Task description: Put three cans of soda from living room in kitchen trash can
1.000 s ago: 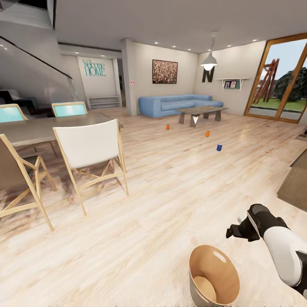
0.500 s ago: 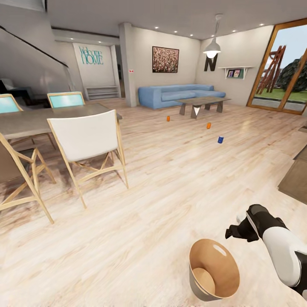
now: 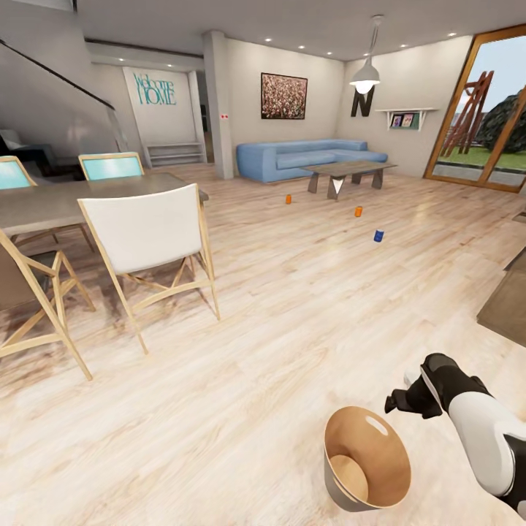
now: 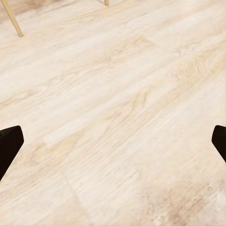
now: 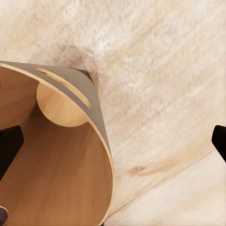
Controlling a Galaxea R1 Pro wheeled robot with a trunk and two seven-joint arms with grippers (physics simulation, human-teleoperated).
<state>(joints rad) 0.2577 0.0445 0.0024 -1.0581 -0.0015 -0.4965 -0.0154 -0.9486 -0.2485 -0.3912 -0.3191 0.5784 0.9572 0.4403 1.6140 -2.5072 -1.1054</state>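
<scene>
Three soda cans stand far off on the living-room floor: an orange can (image 3: 288, 199), a second orange can (image 3: 358, 212) and a blue can (image 3: 378, 236), all before the grey-topped low table (image 3: 349, 169). The trash can (image 3: 367, 459), wood-brown inside with a grey wall, sits on the planks right below me. My right gripper (image 3: 397, 402) hovers just beyond its rim, open; in the right wrist view the trash can's wall (image 5: 96, 122) runs between the spread fingers of the right gripper (image 5: 113, 141). My left gripper (image 4: 113, 146) is open over bare floor.
A dining table (image 3: 66, 204) with a white chair (image 3: 146, 241) and other chairs stands at the left. The blue sofa (image 3: 299, 157), pendant lamp (image 3: 364, 75) and letter N (image 3: 361, 102) are at the back. A brown wooden cabinet stands at the right.
The head view has crept forward and shifted, so the room's things sit slightly higher in the picture. The right gripper keeps its place by the trash can's rim.
</scene>
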